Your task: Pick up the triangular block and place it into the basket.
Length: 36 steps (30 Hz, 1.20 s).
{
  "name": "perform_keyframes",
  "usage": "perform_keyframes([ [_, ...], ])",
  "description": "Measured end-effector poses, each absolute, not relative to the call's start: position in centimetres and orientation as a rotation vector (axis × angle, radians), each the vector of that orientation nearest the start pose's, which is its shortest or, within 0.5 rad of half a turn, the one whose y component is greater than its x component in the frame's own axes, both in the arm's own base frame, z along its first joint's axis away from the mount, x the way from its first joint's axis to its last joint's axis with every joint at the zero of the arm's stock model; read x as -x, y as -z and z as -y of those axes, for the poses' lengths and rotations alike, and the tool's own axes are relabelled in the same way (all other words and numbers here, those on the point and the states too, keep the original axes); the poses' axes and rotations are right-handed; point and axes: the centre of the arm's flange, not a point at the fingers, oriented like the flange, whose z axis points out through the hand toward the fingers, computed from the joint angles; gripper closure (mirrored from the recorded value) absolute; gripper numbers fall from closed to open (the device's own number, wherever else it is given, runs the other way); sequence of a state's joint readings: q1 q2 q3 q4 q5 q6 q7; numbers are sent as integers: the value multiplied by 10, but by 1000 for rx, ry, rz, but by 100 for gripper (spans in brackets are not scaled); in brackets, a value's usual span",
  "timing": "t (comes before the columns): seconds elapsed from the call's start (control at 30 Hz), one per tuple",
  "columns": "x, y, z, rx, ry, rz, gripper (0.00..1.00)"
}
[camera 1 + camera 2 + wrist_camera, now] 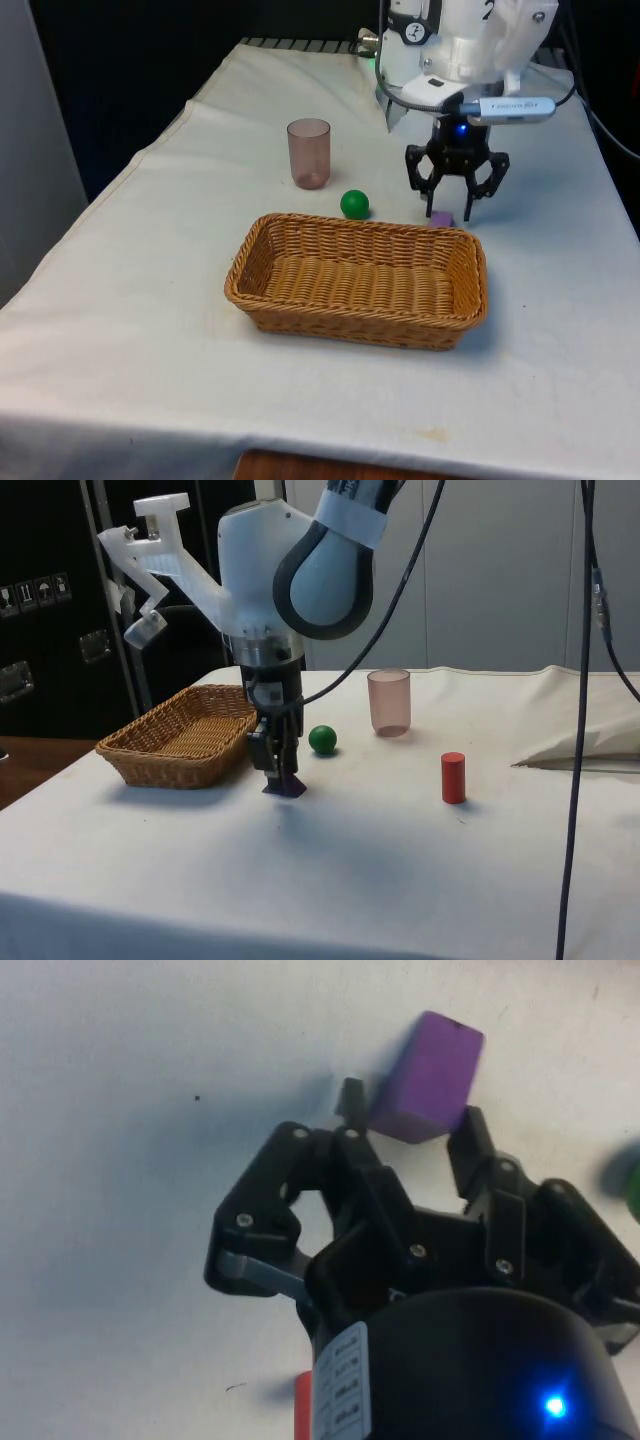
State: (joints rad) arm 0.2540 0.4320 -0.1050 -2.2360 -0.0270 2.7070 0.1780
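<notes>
The purple block [441,218] lies on the white cloth just behind the far right corner of the wicker basket [470,300]. In the side view the block [285,787] rests on the cloth close to the basket [150,750]. My gripper [447,205] is lowered over it, pointing straight down. In the wrist view the two fingers stand on either side of the block [428,1075], and a narrow gap shows beside one fingertip [350,1093]. The gripper [410,1110] is open around the block, which still sits on the cloth.
A green ball [354,204] sits by the basket's far rim, towards the front view's left of the block. A translucent pink cup [309,152] stands behind the ball. A red cylinder [453,777] stands upright on the cloth in the side view.
</notes>
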Motion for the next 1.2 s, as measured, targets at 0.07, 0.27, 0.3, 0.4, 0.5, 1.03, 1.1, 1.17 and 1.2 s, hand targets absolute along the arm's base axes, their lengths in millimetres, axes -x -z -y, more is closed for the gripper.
perform_keyframes([
  [0.07, -543, -179, -81, 3189, 80, 9, 59],
  [0.27, -543, -179, -81, 3189, 80, 11, 67],
  [0.3, -543, -179, -81, 3189, 80, 11, 67],
  [0.4, -543, -179, -81, 3189, 82, 11, 67],
  [0.5, -543, -179, -81, 3189, 82, 11, 67],
  [1.03, -551, -213, -79, 3183, 108, -5, 67],
  [1.1, -552, -220, -79, 3182, 112, -7, 67],
  [1.17, -554, -226, -78, 3182, 117, -11, 67],
  [1.2, -556, -229, -78, 3181, 118, -12, 67],
])
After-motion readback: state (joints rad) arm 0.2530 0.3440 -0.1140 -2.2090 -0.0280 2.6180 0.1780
